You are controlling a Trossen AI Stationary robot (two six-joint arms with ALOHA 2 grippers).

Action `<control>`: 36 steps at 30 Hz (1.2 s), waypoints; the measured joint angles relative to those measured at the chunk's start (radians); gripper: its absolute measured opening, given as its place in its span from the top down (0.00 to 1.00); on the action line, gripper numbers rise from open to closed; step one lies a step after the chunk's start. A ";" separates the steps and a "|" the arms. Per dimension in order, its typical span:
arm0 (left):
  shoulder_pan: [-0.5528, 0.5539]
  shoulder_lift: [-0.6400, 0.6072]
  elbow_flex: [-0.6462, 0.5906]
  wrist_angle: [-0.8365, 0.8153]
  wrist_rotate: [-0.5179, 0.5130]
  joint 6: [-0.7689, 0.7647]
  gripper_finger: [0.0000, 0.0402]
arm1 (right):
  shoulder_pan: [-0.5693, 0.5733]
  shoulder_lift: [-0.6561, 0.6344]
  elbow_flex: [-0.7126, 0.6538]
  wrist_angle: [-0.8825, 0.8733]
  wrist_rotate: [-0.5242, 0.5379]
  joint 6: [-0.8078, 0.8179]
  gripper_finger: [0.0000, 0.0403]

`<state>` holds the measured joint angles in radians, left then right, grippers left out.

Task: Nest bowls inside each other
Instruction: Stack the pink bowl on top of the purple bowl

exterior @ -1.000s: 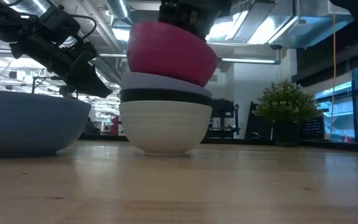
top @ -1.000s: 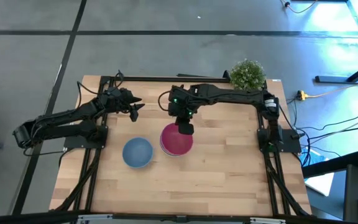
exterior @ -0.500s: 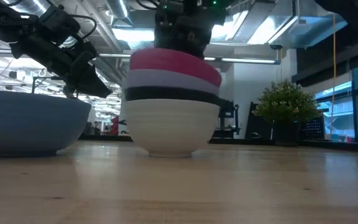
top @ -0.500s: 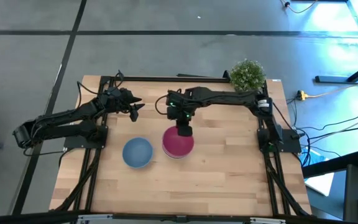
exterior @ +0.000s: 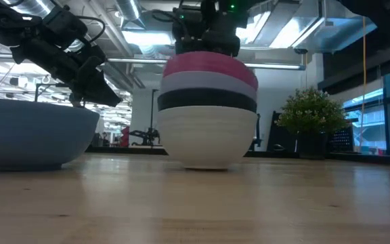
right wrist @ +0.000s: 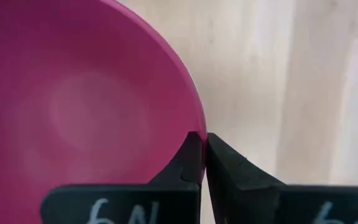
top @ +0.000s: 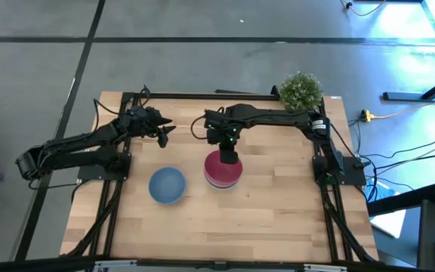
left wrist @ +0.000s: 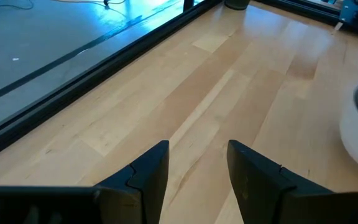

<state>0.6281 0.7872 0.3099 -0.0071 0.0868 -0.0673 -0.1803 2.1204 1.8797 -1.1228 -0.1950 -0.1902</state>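
Observation:
A stack of nested bowls (exterior: 208, 108) stands on its white bottom bowl (exterior: 207, 139), with black (exterior: 207, 99), lavender (exterior: 208, 81) and magenta (exterior: 210, 63) bowls above it. From above mostly the magenta bowl (top: 221, 174) shows. My right gripper (top: 229, 156) is at its far rim, shut on it. The blue bowl (top: 167, 185) sits alone on its base, left of the stack. My left gripper (top: 163, 136) hovers open over the far left of the table, holding nothing. My right gripper pinches the magenta bowl's rim (right wrist: 194, 124) on its far side, one finger (right wrist: 185, 158) inside the bowl and the other finger (right wrist: 229, 165) outside. The fingers come from above, pointing down. The bowl sits level, nested in the lavender bowl.
A small green potted plant (top: 301, 89) stands at the table's far right corner. Bare wood lies near the stack and toward the right edge. Black frame rails run along the table's left, right and far sides.
My right gripper moved down and toward the table's right. The magenta bowl, held tilted above the stack a second ago, settled level into the lavender bowl. The whole stack slid a little to the right along the table.

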 joint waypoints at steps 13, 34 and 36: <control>0.000 0.000 0.000 0.000 0.000 0.000 0.61 | -0.003 0.003 0.019 -0.024 0.018 0.009 0.98; 0.000 0.000 0.000 0.000 0.000 -0.006 0.61 | 0.033 0.006 0.092 -0.061 0.007 0.029 0.80; 0.000 0.000 0.000 0.000 0.000 -0.007 0.61 | 0.034 0.006 0.112 -0.074 0.044 0.027 0.80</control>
<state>0.6277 0.7872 0.3099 -0.0074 0.0872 -0.0742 -0.1467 2.1265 1.9919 -1.1971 -0.1510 -0.1634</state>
